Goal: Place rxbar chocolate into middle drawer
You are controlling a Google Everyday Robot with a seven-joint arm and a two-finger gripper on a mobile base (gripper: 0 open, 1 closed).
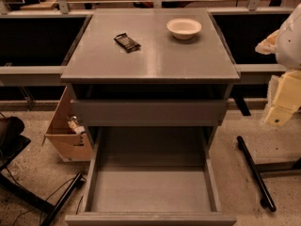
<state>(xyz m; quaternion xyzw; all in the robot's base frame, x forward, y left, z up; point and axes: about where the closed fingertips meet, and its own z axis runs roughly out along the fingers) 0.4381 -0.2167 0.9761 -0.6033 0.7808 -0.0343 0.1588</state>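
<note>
The rxbar chocolate (127,42), a small dark flat bar, lies on the grey cabinet top (150,60), left of centre. The middle drawer (150,189) is pulled wide open below, towards the camera, and its flat grey floor is bare. The gripper (278,117), a cream-coloured part on the white arm, is at the right edge of the view. It is off to the right of the cabinet, above the level of the top, and far from the bar. It holds nothing that I can see.
A round cream-white bowl (184,28) stands on the cabinet top at the back right. Another grey drawer (148,112) shows only its front panel above the open one. An open cardboard box (66,138) sits on the floor at left. Black legs (256,173) lie on the floor at right and lower left.
</note>
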